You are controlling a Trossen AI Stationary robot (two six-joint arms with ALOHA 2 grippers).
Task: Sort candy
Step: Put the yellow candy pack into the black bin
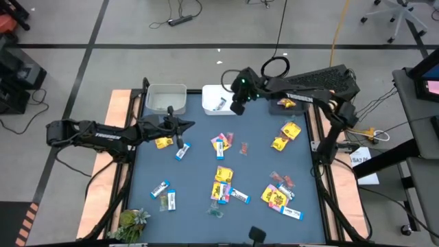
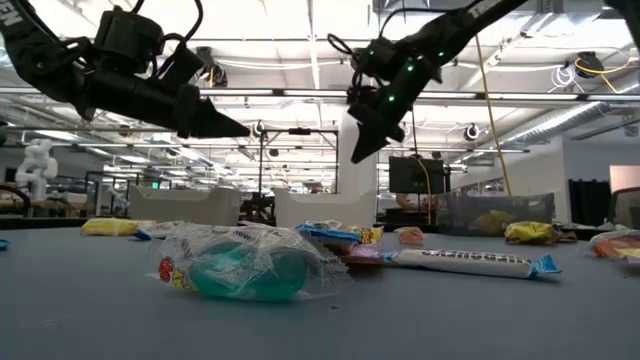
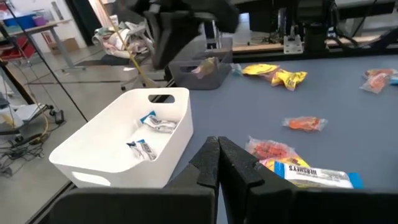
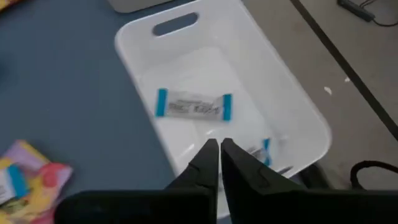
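Candy lies scattered on the blue table (image 1: 199, 171): yellow packets (image 1: 291, 130), blue-and-white bars (image 1: 182, 151), small red pieces (image 1: 245, 146). A clear-greenish sweet (image 2: 240, 262) lies close in the low view. My right gripper (image 1: 236, 104) (image 4: 219, 146) hangs shut and empty above the white bin (image 1: 216, 101), where blue-and-white bars (image 4: 193, 106) lie on the floor. My left gripper (image 1: 184, 125) (image 3: 217, 148) is shut and empty, raised over the table's left part beside a yellow packet (image 1: 163, 142), pointing toward the white bin (image 3: 124, 146).
A clear grey bin (image 1: 167, 98) stands left of the white one at the far edge. A dark bin (image 1: 285, 103) with a yellow packet sits at the far right. A green leafy thing (image 1: 130, 223) lies at the near left corner. Wooden rails (image 1: 118, 110) flank the table.
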